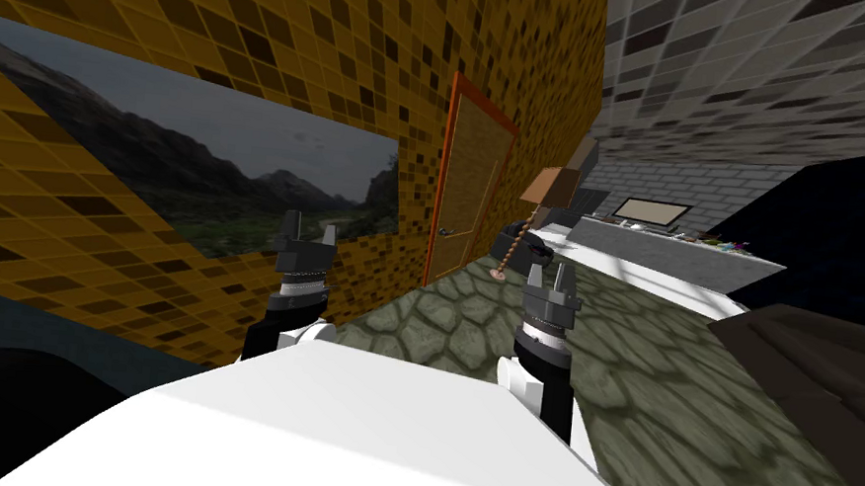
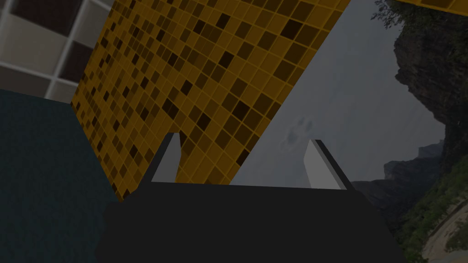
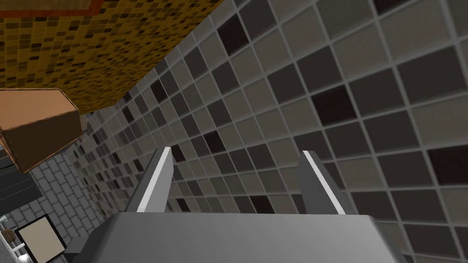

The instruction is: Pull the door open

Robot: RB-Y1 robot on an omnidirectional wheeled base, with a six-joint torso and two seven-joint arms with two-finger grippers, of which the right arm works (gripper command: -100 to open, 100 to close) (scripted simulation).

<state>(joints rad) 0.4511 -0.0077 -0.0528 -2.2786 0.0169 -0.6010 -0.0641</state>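
A brown door (image 1: 465,194) in an orange-red frame stands shut in the yellow tiled wall, some way ahead. A small dark handle (image 1: 444,231) sits low on its left side. My left gripper (image 1: 306,234) is open with nothing between its fingers, held up in front of the wall's landscape picture, well short of the door. My right gripper (image 1: 550,277) is also open and holds nothing, raised over the stone floor to the right of the door. The left wrist view shows its open fingers (image 2: 167,160) against the yellow tiles, and the right wrist view shows its open fingers (image 3: 156,180) against grey tiles.
A floor lamp (image 1: 526,226) with a brown shade (image 3: 36,125) stands on the stone floor just right of the door. A long white counter (image 1: 678,249) with small items runs along the back. A dark sofa (image 1: 836,363) lies at the right. A large landscape picture (image 1: 179,171) covers the left wall.
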